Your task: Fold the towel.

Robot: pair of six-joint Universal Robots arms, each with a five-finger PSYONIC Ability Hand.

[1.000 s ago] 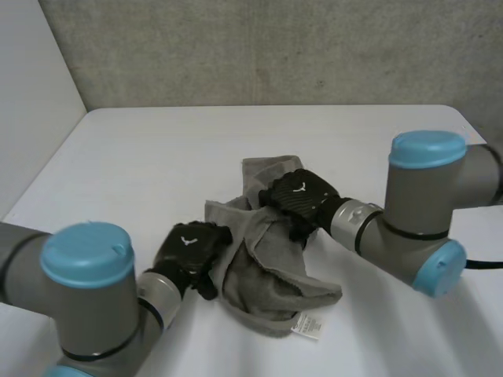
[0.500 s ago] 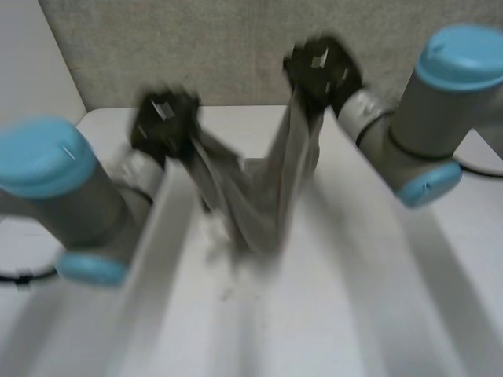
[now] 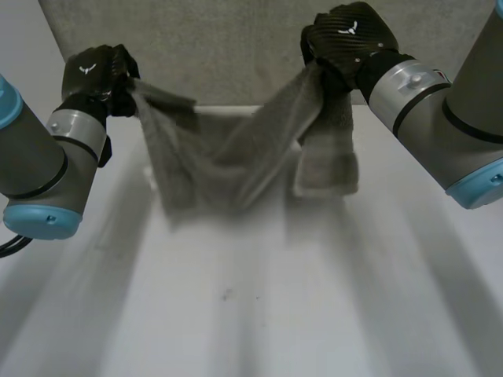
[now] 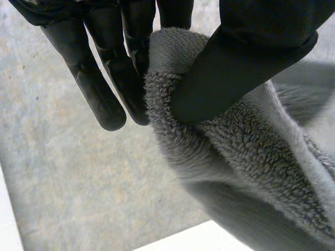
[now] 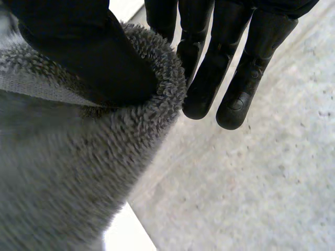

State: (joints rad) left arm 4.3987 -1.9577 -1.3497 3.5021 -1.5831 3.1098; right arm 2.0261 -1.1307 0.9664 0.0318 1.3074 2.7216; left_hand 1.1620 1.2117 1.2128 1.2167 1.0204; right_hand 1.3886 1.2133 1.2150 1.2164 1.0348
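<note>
Grey speckled concrete wall was seen behind a white worktop. The left robot hand was clamped on one end of the towel, the pile pinched between thumb and fingers. The right robot hand was closed in the same way on the other end. A second earlier the towel had been lying crumpled on the worktop under both hands. It had since been lifted and drawn out between them, which was judged a shake-out before any fold. Thick grey terry with a looped pile was shown. The cloth sagged in a twisted swag, with a loose flap hung below the right robot hand. Whether its lowest part touched the worktop could not be told.
</note>
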